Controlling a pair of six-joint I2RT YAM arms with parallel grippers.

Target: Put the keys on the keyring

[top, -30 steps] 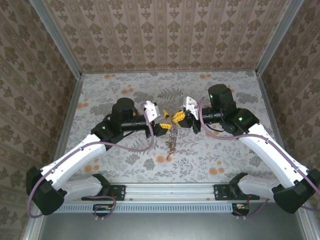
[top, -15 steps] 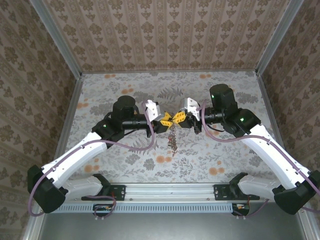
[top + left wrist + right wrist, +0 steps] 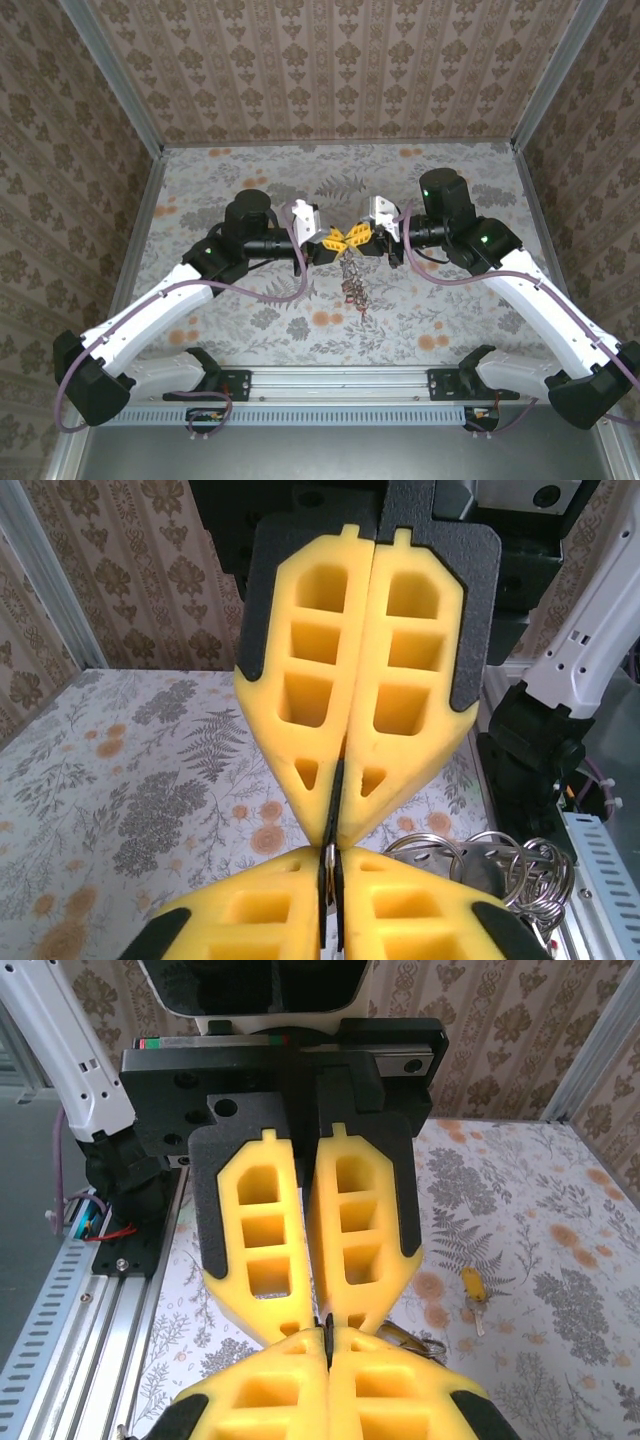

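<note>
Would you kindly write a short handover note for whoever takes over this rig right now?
Left tool: nearly shut on the large thin silver metal keyring.
Right tool: shut on the same keyring, tip to tip with the left.
Things: a bunch of small keys hangs from it above the floral table; a yellow-headed silver key lies loose on the table.
Done: keyring held up.
To do: thread the loose key on.

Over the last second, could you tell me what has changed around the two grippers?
The left gripper stayed beside the right gripper and has nearly shut on the keyring, tip to tip with it. The hanging keys swung slightly right. The right gripper stayed shut on the keyring, roughly in place.
</note>
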